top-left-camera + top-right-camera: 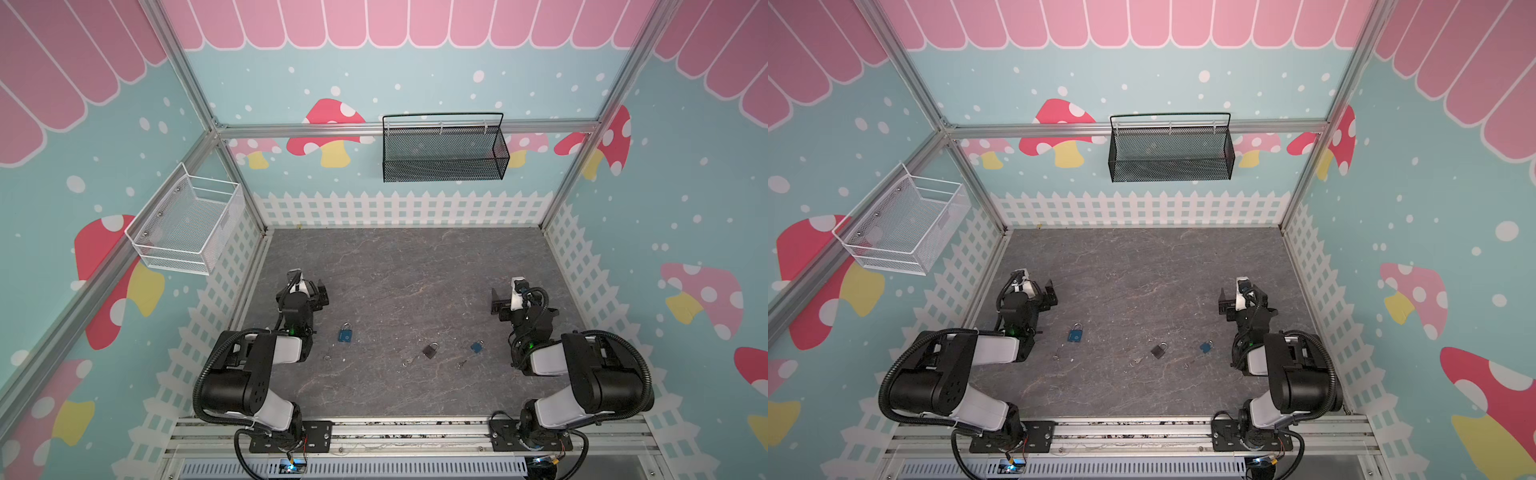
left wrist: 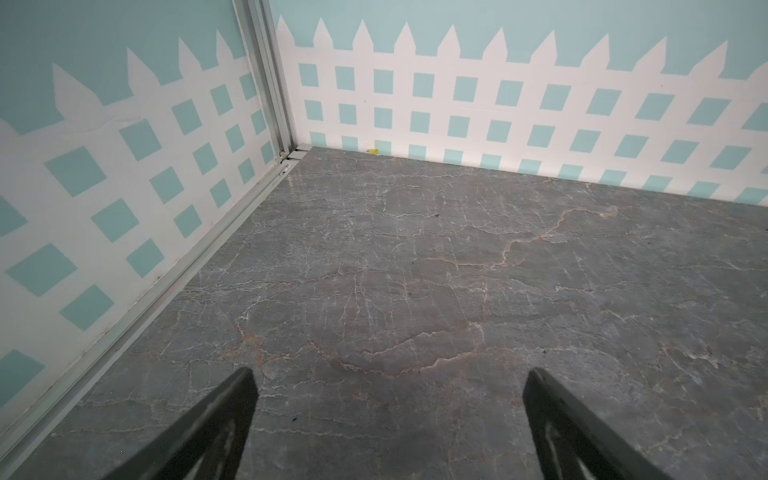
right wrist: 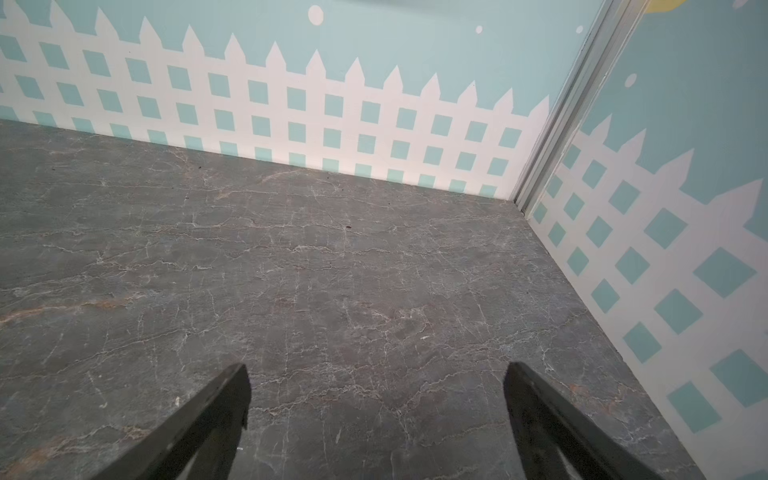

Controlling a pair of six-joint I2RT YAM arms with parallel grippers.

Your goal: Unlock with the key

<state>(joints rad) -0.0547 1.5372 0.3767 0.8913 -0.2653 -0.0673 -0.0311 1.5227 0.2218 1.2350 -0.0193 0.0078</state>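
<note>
Grey marbled tabletop (image 1: 395, 266). At lower centre in both top views lie leftmost blue padlock (image 1: 345, 333), dark padlock (image 1: 430, 351) with key (image 1: 409, 362) beside it, and rightmost blue padlock (image 1: 477, 347). Left gripper (image 1: 322, 296) and right gripper (image 1: 496, 305) gape empty; unlocking apparently not begun.

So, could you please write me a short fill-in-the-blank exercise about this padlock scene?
The table holds ___ padlocks.
The dark padlock lies ___ the larger blue padlock and the smaller blue padlock.
The left gripper and right gripper are both ___.
The basket on the back wall is ___.
Missing: three; between; open; black.
</note>
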